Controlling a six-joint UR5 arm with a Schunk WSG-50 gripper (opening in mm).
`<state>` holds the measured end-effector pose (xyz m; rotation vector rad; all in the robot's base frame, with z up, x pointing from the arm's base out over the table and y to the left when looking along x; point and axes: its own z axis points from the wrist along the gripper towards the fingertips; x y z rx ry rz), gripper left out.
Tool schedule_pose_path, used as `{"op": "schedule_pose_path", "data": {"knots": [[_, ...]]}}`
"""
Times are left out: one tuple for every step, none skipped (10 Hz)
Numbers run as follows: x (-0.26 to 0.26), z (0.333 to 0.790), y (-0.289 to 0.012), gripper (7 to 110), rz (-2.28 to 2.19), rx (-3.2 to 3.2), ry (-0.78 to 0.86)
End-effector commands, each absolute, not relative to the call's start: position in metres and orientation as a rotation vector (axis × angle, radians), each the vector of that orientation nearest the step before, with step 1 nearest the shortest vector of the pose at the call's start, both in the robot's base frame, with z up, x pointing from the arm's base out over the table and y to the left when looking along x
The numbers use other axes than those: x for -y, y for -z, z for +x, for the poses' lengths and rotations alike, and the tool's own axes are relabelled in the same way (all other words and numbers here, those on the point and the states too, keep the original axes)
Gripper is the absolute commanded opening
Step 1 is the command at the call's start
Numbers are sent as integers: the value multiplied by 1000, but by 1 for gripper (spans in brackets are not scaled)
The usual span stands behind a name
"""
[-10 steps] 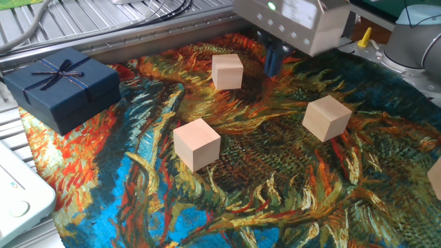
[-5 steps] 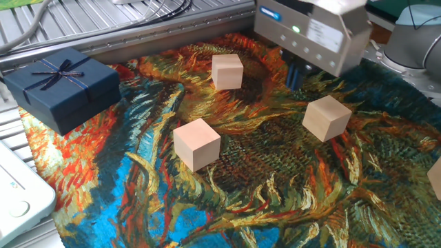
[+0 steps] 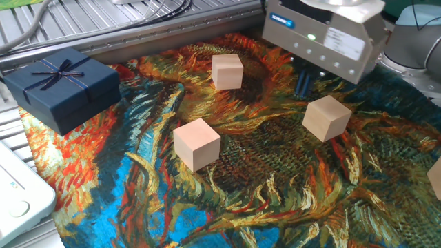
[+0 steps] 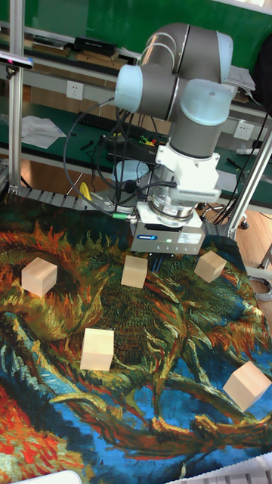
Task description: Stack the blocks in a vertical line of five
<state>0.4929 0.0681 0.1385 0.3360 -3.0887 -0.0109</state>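
Four pale wooden blocks show in the fixed view: one at the back (image 3: 227, 71), one in the middle (image 3: 196, 143), one to the right (image 3: 326, 118), and one cut off by the right edge (image 3: 435, 176). The tall fixed view shows five blocks lying singly on the cloth (image 4: 39, 276) (image 4: 134, 271) (image 4: 210, 265) (image 4: 97, 349) (image 4: 246, 384). My gripper (image 3: 303, 81) hangs low over the cloth between the back block and the right block, just behind the right one. Its blue fingers (image 3: 301, 84) look slightly apart and hold nothing. The gripper (image 4: 156, 262) sits between two blocks.
A dark blue gift box with a ribbon (image 3: 60, 84) stands at the back left on the painted cloth (image 3: 275, 179). A white device (image 3: 17, 193) lies at the left front corner. Metal rails and cables (image 3: 138, 17) run behind the cloth.
The gripper has moved to the right, from beside the back block to just behind the right block. No block has moved.
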Motion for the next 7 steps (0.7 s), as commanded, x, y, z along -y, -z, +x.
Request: {"op": "schedule_pose_path", "data": {"knots": [[-77,479,-133,7,371,3055,46],[-67,476,-129,7,343,3054,-13],[-56,470,-124,7,272,3058,-88],[-47,470,-121,7,217,3080,-150],[-39,467,-119,7,189,3086,-185],[-40,461,-119,7,194,3098,-148],[-36,446,-120,7,178,3100,-110]]}}
